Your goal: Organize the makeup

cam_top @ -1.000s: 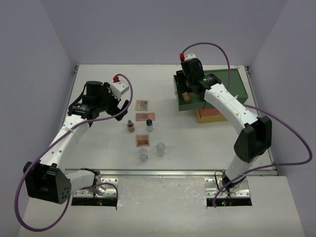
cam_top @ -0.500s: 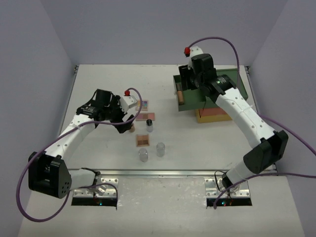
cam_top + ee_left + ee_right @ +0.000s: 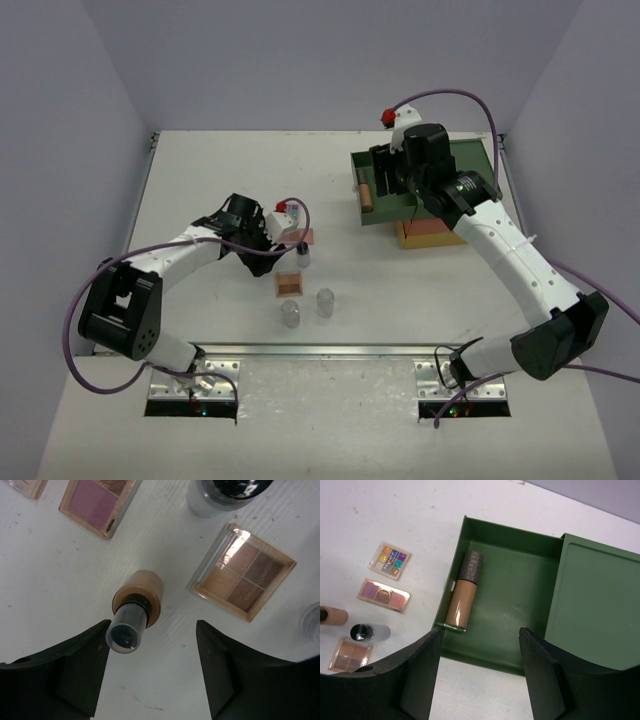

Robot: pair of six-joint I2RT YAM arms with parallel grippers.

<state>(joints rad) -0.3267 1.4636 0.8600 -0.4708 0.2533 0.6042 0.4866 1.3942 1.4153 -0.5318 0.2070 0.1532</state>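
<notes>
My left gripper (image 3: 152,672) hangs open over the table, low around an upright brown bottle (image 3: 139,600). The bottle's clear cap sits by my left finger (image 3: 75,670), and a wide gap separates it from the right finger. A brown palette (image 3: 242,570), a pink palette (image 3: 97,502) and a black-capped bottle (image 3: 225,495) lie just beyond. My right gripper (image 3: 480,680) is open and empty above the pulled-out green drawer (image 3: 520,595), where a second brown bottle (image 3: 462,597) lies on its side. A multicoloured palette (image 3: 390,560) lies on the table left of the drawer.
Two clear jars (image 3: 291,315) (image 3: 325,302) stand near the front edge. The green-topped box (image 3: 465,165) sits at the back right with an orange drawer (image 3: 425,232) showing below it. My left arm (image 3: 180,255) stretches low across the table's left half.
My left arm swung right and down over the upright brown bottle, its jaws narrowing. My right gripper drew back from the drawer, leaving the second brown bottle lying inside.
</notes>
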